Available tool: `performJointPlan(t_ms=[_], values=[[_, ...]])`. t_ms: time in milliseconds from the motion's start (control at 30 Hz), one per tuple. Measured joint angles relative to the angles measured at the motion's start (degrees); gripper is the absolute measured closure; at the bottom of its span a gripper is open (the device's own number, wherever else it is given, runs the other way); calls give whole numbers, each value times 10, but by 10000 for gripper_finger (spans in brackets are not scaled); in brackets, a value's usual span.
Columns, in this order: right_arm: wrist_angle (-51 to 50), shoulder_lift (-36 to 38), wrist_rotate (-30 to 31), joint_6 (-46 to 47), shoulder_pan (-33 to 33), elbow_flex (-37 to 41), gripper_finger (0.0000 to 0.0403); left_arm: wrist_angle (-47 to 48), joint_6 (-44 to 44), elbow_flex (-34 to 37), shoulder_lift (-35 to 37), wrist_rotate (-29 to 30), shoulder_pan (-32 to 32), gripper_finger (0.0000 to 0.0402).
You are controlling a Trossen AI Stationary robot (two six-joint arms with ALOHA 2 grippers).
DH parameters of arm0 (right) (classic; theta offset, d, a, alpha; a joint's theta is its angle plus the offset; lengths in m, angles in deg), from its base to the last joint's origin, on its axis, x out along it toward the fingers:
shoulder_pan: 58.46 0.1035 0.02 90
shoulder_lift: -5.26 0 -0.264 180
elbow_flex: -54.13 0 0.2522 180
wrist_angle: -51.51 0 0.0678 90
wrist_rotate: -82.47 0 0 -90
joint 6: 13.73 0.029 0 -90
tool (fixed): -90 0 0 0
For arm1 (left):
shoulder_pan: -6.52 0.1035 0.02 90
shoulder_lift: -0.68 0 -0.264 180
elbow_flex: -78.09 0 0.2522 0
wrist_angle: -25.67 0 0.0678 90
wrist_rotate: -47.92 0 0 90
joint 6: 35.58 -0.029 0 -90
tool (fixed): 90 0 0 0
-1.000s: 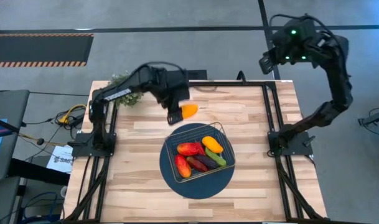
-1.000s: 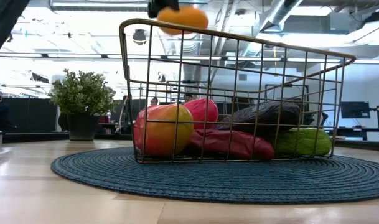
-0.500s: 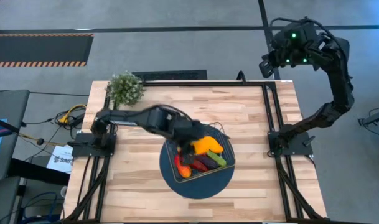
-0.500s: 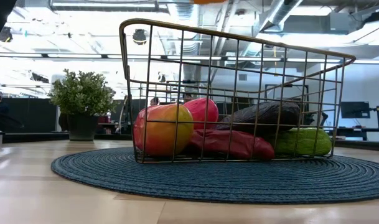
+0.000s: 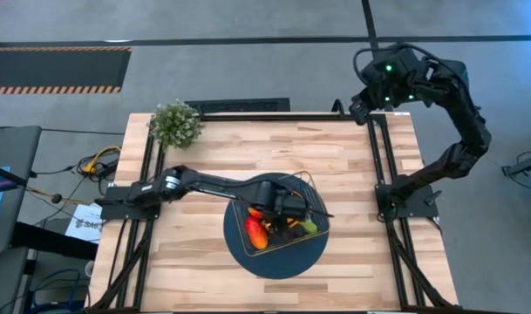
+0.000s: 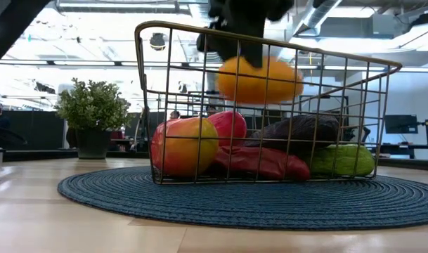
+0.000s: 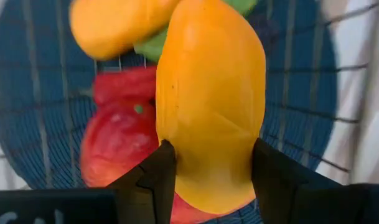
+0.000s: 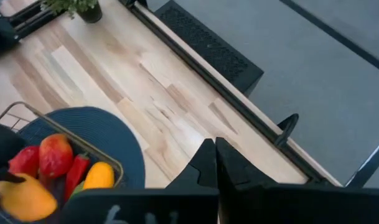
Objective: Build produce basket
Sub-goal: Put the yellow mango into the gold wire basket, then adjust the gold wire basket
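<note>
High view: you see the left end effector [image 5: 287, 208] at frame centre, stretched over the basket [image 5: 310, 185], which sits on the round dark-blue mat [image 5: 274, 262] on the wooden desk [image 5: 204, 262]; red produce [image 5: 255, 233] shows at the basket's lower left beside the arm. The right end effector [image 5: 359, 106] hangs at the upper right, above the desk's far right corner, and the potted plant [image 5: 175, 123] stands at the upper left of the desk. Low view: you find the left end effector [image 6: 243, 43] coming down from the top centre inside the basket [image 6: 147, 31], clamped on an orange pepper [image 6: 259, 79] held above the load; below it lie a red-yellow piece [image 6: 184, 145], a red pepper [image 6: 259, 161], a dark purple piece [image 6: 298, 131] and a green piece [image 6: 344, 159]. The plant [image 6: 93, 109] stands at the left. Left wrist view: your orange pepper [image 7: 211, 99] fills the middle, gripped between the two dark fingers [image 7: 153, 180] at the bottom, with red produce [image 7: 117, 137] beneath it in the basket. Right wrist view: the right end effector [image 8: 215, 152] has its fingers pressed together at bottom centre, holding nothing; the basket [image 8: 65, 134] lies at the lower left.
</note>
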Motion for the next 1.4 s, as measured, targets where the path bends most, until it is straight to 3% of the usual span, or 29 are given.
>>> performJointPlan(t_ms=[300, 567, 633, 833, 933, 1167, 1400], values=[[0, 0, 1, -30, 6, 2, 402, 3, 36, -1, -36, -41, 3, 258], [0, 1, 1, -63, 6, 2, 402, -1, 61, -1, -38, -42, 2, 258], [0, 1, 1, -70, 6, 2, 402, -1, 65, -1, -38, -46, 2, 232], [0, 1, 1, -81, 6, 2, 402, -3, 82, -9, -38, -125, 16, 88], [0, 1, -1, -86, 6, 2, 402, 1, 91, -9, -38, -128, 23, 46], [0, 1, -33, -94, 6, 2, 402, 50, 94, -32, -33, -121, 27, 20], [0, 1, -57, -101, 19, 2, 402, 124, 97, -31, 7, -32, 27, 24]])
